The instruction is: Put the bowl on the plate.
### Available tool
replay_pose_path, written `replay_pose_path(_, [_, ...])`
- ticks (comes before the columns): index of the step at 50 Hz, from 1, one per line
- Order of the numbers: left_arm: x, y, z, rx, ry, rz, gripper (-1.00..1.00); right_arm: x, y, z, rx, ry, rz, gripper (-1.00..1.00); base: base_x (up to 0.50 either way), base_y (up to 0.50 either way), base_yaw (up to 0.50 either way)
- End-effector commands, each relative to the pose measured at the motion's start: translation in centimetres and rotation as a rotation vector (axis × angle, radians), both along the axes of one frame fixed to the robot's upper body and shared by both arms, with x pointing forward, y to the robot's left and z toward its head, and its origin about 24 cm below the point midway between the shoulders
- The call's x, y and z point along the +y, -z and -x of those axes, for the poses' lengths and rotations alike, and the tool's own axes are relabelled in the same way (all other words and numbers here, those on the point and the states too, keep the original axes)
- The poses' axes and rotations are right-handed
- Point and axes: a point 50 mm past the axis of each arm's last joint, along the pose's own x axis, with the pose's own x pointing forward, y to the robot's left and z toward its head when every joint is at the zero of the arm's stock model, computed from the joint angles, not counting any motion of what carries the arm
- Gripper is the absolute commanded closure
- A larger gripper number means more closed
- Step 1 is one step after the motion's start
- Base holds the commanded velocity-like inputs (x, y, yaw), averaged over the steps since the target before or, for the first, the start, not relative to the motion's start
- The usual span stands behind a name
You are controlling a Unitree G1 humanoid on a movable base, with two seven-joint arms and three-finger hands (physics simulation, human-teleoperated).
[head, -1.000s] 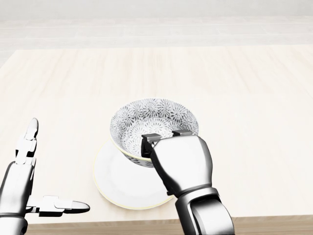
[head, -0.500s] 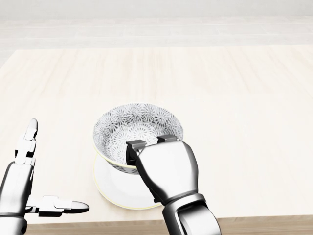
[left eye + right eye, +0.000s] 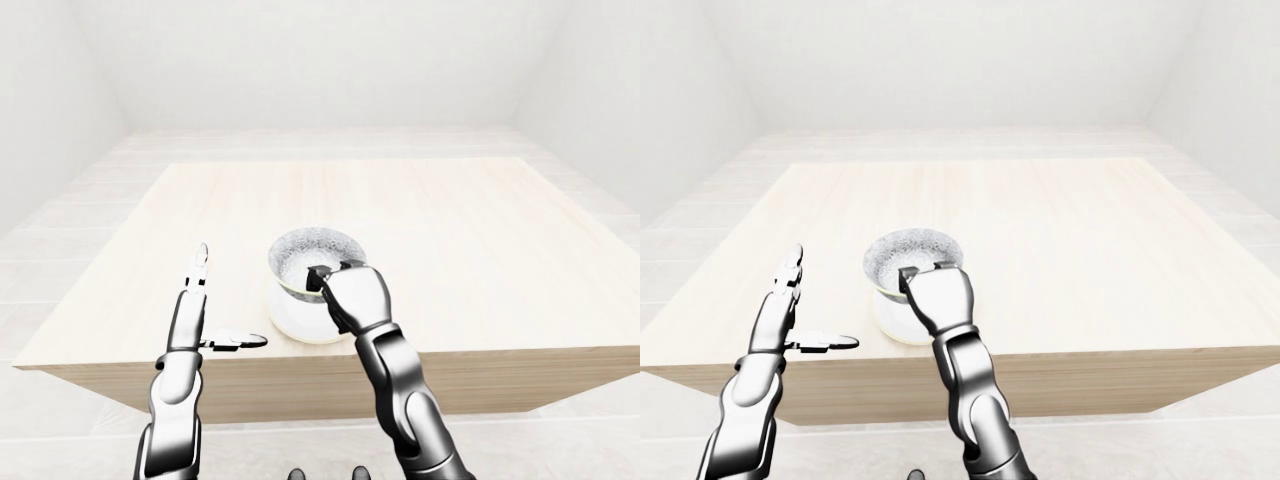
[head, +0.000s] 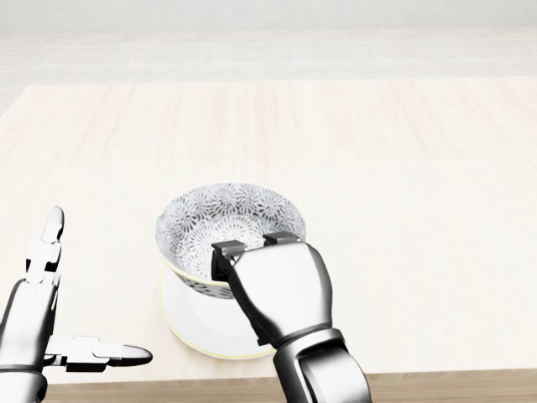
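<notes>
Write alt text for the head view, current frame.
The robot's silver right hand grips the near rim of a white bowl with a grey floral pattern, holding it over a round white plate near the bottom edge of a pale wooden table. The silver left hand is open at lower left, fingers spread, touching nothing.

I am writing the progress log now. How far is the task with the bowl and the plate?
Nearly done. The bowl is over the plate, near the table edge. The right hand grips the bowl's rim; whether it fully rests cannot be told. Left: set it down, release. The left hand is open, apart.
</notes>
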Motion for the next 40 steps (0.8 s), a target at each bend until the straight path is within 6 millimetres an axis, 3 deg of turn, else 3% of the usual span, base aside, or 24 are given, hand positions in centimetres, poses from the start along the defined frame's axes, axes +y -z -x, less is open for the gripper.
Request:
replay_pose_path(1, [0.1,0.2,-0.1,0.008,-0.005,0.000,-1.00,0.1,0.1,-0.5,-0.014,-0.006,-0.051,0.33,0.00,0.00,0.00])
replay_pose_path(40, [0.3,0.6,-0.5,0.018,-0.015,-0.009,-1.00,-0.3,1.2,-3.1,0.017,0.023,-0.080,0.30,0.00,0.00,0.00])
